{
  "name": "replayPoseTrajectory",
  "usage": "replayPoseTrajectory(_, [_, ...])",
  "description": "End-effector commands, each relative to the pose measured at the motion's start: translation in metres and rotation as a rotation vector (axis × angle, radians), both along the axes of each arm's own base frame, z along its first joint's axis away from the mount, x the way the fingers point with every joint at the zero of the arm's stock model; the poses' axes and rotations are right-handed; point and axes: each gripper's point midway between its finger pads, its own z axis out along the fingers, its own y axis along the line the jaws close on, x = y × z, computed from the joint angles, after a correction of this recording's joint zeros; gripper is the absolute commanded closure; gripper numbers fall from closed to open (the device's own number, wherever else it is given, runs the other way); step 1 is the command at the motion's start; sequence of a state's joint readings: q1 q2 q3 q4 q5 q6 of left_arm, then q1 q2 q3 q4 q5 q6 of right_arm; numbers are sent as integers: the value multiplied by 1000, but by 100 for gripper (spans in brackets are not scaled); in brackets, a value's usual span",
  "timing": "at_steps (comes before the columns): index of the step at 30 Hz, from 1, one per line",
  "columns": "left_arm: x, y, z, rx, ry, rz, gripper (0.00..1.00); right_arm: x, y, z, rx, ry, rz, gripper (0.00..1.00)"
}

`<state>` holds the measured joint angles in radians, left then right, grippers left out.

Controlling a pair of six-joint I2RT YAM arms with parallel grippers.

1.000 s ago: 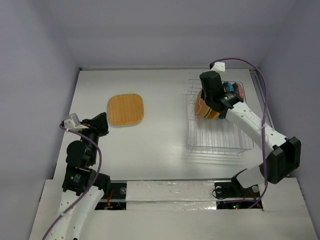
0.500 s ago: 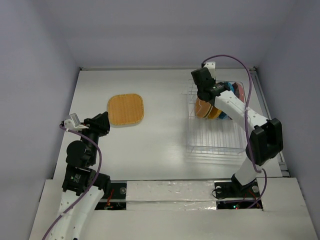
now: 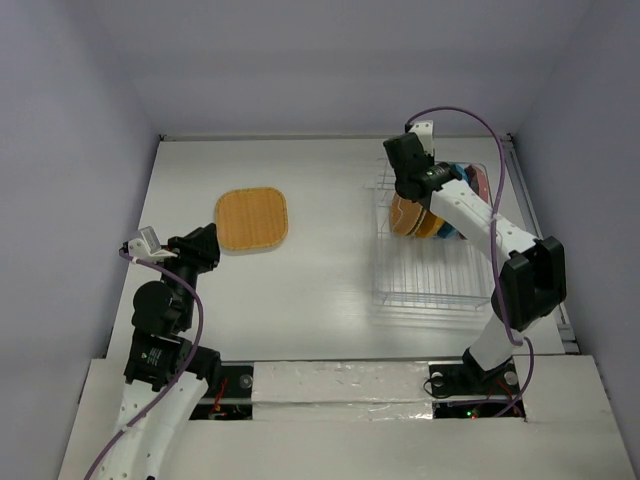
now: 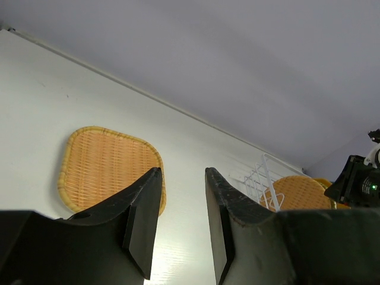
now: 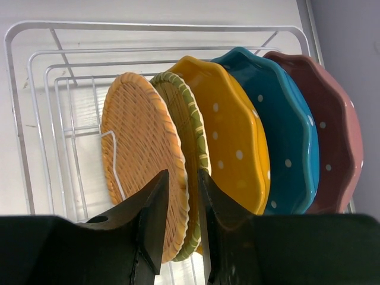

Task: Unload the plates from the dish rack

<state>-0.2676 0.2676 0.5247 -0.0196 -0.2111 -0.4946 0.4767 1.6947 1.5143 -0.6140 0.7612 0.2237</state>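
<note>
White table (image 3: 320,200): woven plate (image 3: 252,219), dish rack (image 3: 435,285)

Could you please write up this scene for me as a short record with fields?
rack: on the right side of the table
plates in it: five, on edge in a row: woven round plate, green-striped plate, yellow dotted plate, blue dotted plate, pink dotted plate
plate outside: square woven plate, flat on the table, left of the rack
right hand: narrow gap, lined up with the woven round plate's rim; grip unclear
left hand: open, holding nothing
</note>
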Motion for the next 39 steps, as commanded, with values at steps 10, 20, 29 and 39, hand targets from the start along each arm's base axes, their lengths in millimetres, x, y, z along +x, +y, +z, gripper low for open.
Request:
replayPoseTrajectory(10, [0, -1, 14, -4, -45, -7, 68, 19, -9, 10, 27, -43, -6, 68])
replayPoseTrajectory(20, [0, -1, 13, -5, -43, -7, 68, 21, -7, 1, 10, -6, 1, 69])
replayPoseTrajectory(29, [-1, -1, 14, -4, -46, -7, 68, 22, -1, 3, 25, 13, 35, 68])
replayPoseTrajectory(39, [-2, -1, 16, -6, -52, -7, 68, 27, 7, -27, 102, 3, 37, 69])
